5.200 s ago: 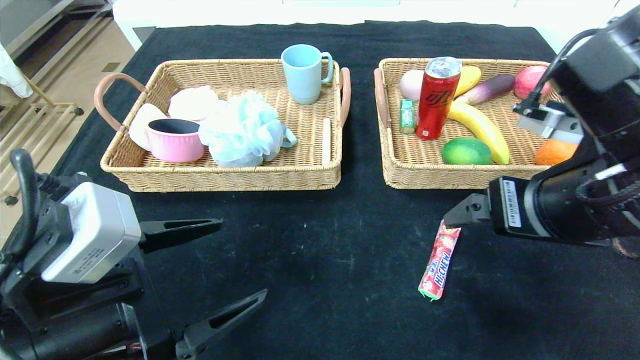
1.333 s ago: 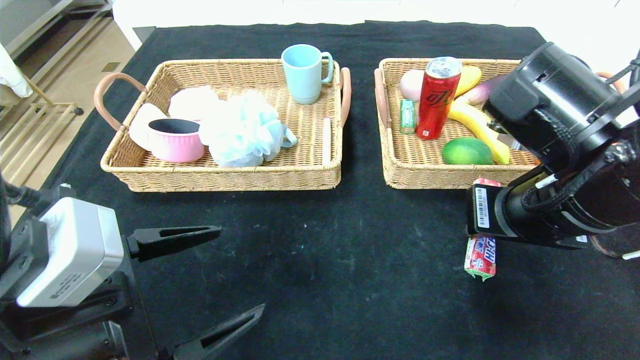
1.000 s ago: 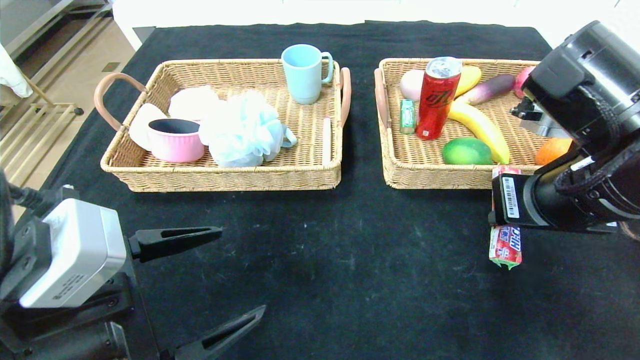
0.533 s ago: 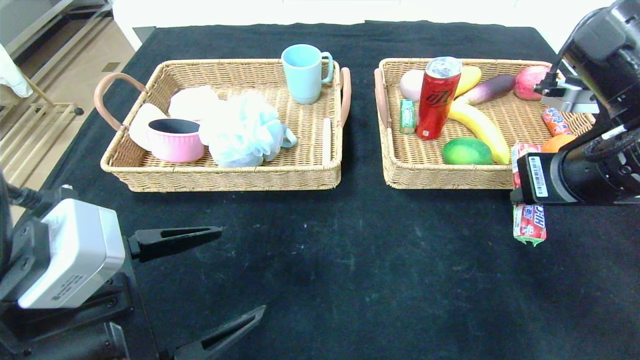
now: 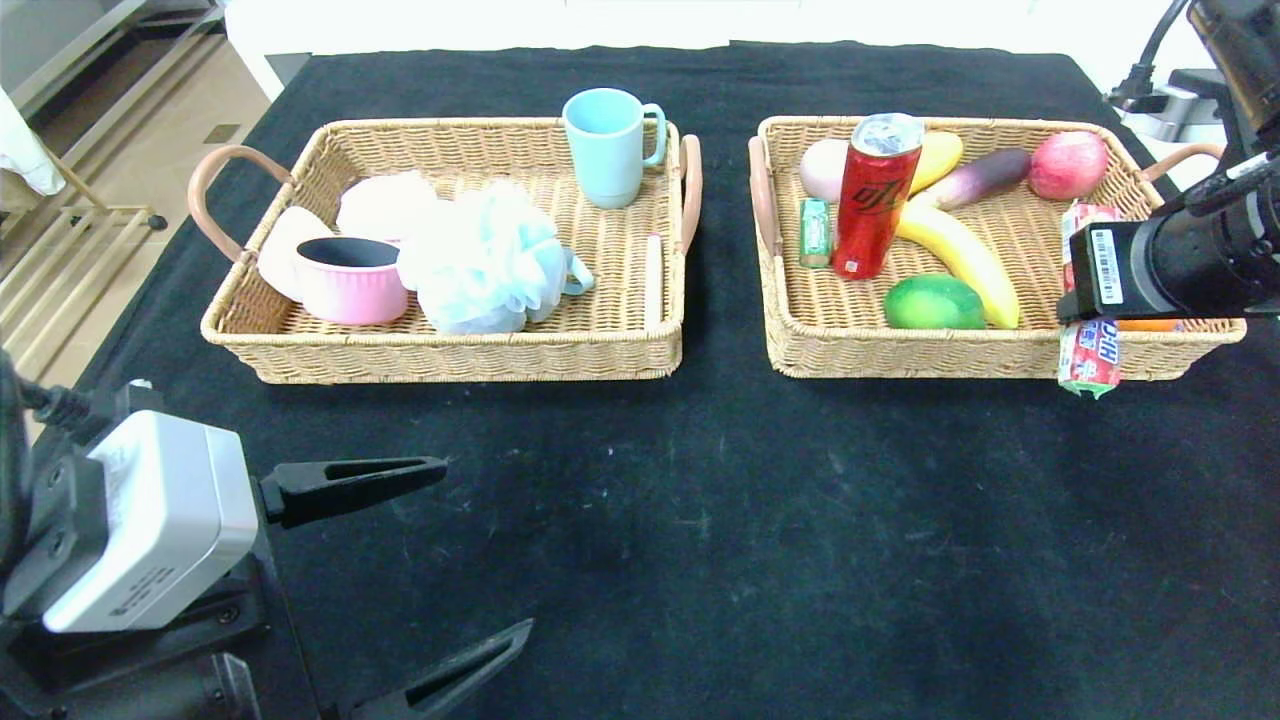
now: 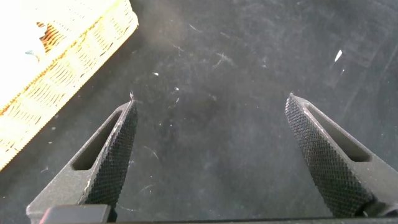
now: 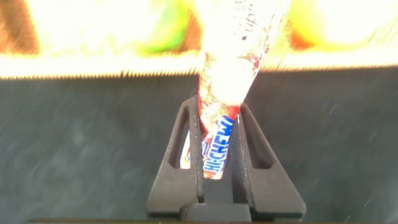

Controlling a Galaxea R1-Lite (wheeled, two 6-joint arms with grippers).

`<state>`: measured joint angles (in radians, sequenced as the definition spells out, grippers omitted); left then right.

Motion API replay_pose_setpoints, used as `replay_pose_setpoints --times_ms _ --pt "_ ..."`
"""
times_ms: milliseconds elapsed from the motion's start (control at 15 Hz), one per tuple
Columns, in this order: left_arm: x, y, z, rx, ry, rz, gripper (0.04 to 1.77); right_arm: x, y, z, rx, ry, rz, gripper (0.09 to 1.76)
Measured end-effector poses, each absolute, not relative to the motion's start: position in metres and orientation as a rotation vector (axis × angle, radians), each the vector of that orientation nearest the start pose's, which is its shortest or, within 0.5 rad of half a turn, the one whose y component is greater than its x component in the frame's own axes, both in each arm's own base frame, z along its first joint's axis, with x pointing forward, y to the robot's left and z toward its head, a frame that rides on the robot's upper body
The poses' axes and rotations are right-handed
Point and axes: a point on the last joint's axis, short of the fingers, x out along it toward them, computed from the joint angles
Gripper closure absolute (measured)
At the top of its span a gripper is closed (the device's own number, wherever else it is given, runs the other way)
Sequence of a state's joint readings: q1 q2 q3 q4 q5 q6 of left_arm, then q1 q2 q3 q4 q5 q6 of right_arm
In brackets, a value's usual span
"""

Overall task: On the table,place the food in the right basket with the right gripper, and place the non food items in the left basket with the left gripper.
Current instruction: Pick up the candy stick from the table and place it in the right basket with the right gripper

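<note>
Now candy stick (image 5: 1090,352) hanging upright in right end effector (image 5: 1080,290), fingers clenched on its middle, lower end dangling over front rim of right basket (image 5: 960,358), above surface (image 5: 700,480). Risk: releasing here, stick tipping outward over rim onto surface, or snagging wicker. Fruit (image 5: 935,302) and can (image 5: 872,195) crowding basket. Left end effector (image 5: 400,570) idling, fingers spread wide, near front of surface.

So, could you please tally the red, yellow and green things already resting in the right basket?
Red: 2, can, apple
Yellow: 2, banana, oval fruit
Green: 2, round fruit, small packet
Total: 6
Candy in right claw not counted.
</note>
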<state>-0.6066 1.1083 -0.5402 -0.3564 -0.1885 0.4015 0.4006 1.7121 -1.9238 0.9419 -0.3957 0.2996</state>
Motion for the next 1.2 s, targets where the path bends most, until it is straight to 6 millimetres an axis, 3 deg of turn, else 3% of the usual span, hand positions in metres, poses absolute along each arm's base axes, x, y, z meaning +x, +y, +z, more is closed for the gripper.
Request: replay_pose_setpoints --times_ms 667,1200 --pt "0.122 -0.093 0.216 0.427 0.05 -0.839 0.09 0.308 0.077 0.347 -0.028 0.438 -0.146 1.5" --pt "0.121 -0.093 0.215 0.427 0.048 -0.847 0.09 0.345 0.071 0.335 -0.034 0.362 -0.18 1.5"
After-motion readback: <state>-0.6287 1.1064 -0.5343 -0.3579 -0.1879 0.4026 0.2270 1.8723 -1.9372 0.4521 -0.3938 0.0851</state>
